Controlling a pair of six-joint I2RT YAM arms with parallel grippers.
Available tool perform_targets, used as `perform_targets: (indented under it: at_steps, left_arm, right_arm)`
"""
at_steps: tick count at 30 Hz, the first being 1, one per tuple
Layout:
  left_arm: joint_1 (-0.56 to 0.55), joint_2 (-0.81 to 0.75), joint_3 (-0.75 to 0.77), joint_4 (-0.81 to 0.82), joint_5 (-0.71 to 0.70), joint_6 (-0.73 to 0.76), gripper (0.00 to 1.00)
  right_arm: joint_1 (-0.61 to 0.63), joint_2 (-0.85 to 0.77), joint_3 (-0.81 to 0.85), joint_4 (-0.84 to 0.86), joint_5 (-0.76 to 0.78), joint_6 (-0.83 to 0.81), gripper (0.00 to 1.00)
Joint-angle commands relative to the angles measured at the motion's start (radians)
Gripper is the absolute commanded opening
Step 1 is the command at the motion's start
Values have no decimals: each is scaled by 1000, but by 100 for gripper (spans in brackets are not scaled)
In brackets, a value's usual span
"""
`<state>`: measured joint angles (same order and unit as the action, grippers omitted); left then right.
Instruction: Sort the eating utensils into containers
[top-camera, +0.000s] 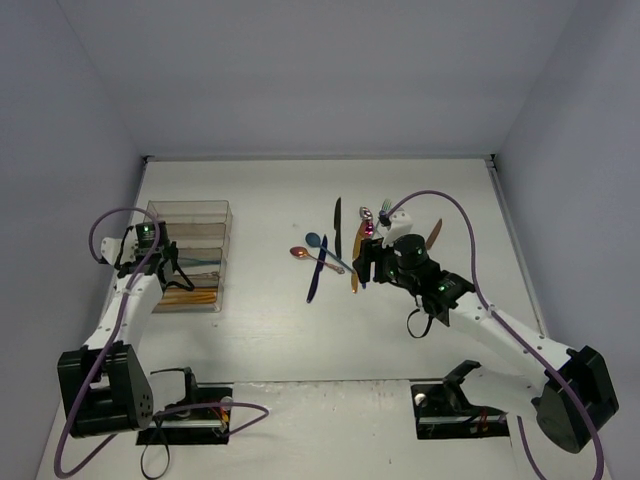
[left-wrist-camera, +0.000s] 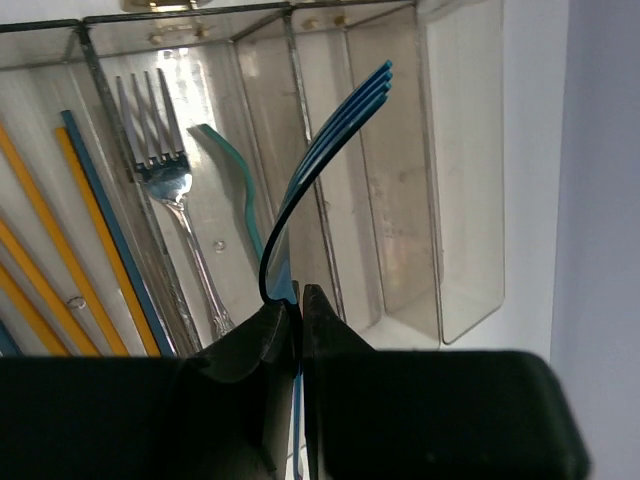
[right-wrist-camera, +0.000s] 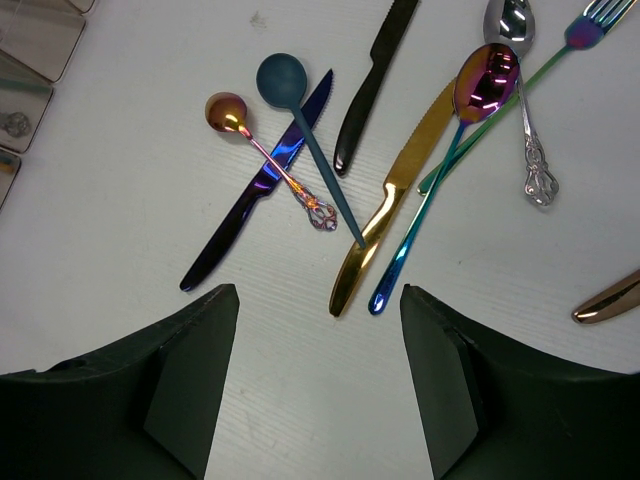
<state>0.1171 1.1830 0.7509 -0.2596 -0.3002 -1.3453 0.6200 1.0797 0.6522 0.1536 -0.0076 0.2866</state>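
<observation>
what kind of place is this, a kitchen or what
Most likely a robotics lab bench, not a kitchen: a white table boxed in by plain walls, two robot arms bolted at its near edge, scattered cutlery and a clear divided tray.

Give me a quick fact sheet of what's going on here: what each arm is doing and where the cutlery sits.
left gripper: shut on a blue fork, held over the tray
right gripper: open, empty, hovering above the loose pile
in the tray: silver fork, teal utensil, yellow chopsticks
loose on the table: gold knife, black knife, dark blue knife, teal spoon, several more
sorting: not finished
</observation>
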Motion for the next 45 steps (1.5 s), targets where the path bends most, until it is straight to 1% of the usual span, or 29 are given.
perform_targets:
  at_steps: [1,8,15,19,21,23,27,28,30,32,33,34,36,37,38,39,41,45]
  left_arm:
    - [11,30,4,18,-52,-90,4]
    - [18,73,1,26,-57,-106,11]
    - [18,111,-12,69,-9,-110,22]
    - [18,103,-3,59,6,-97,34]
    - [18,90,1,42,5,-89,45]
    - [18,75,2,37,7,-73,53]
    - [18,35,15,42,36,-17,63]
    - [18,32,26,45,51,8,64]
    - [16,21,69,58,111,118,66]
    - [14,29,124,76,199,241,67]
    - [9,33,144,73,222,324,67]
    - [-1,41,188,69,273,378,67]
    - [-22,46,237,48,338,542,67]
    - [-46,40,263,43,360,586,67]
    - [-57,36,270,36,391,649,67]
    - [-69,29,273,33,404,676,67]
    - [-102,-8,265,26,452,785,67]
    - [-172,-47,218,28,511,911,67]
  right_arm:
    - [-11,-16,1,55,-34,-10,63]
    - [-13,-15,-5,55,-40,-9,64]
    - [-14,-10,-5,55,-43,-4,64]
    - [-16,-14,2,52,-33,2,64]
    - [-17,-9,8,52,-25,5,64]
    - [-18,-2,21,50,-10,12,64]
    - [-32,22,52,46,78,43,64]
    - [-41,33,61,41,101,54,64]
    - [-73,79,99,22,152,99,64]
    - [-94,138,143,2,202,127,63]
    - [-112,157,155,-1,230,141,63]
    - [-124,200,181,-7,242,150,62]
    - [-169,263,218,-8,262,173,59]
    - [-183,313,251,-8,265,192,58]
    - [-200,341,268,-8,268,201,57]
    - [-207,367,287,-8,270,210,57]
    - [-230,462,340,-6,293,231,55]
    - [-249,571,443,-8,321,262,55]
